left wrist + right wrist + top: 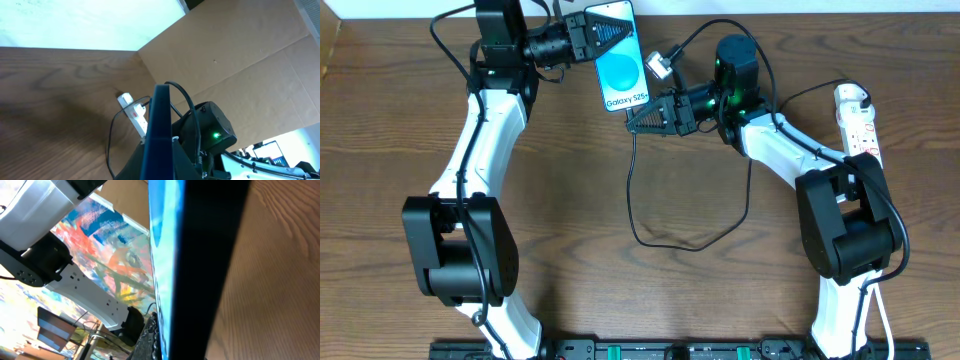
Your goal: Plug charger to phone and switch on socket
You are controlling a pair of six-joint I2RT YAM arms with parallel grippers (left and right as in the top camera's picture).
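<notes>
Over grained wooden table (380,150), slim rectangular blue phone (617,60), thin black charger (630,195).

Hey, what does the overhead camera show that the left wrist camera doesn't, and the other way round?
Only overhead: the phone's blue screen reading Galaxy S25+, and the left gripper clamping its edge. Only left wrist: the cardboard wall, with the phone seen edge-on. Both: phone, socket, charger and the green light on the right arm.
</notes>
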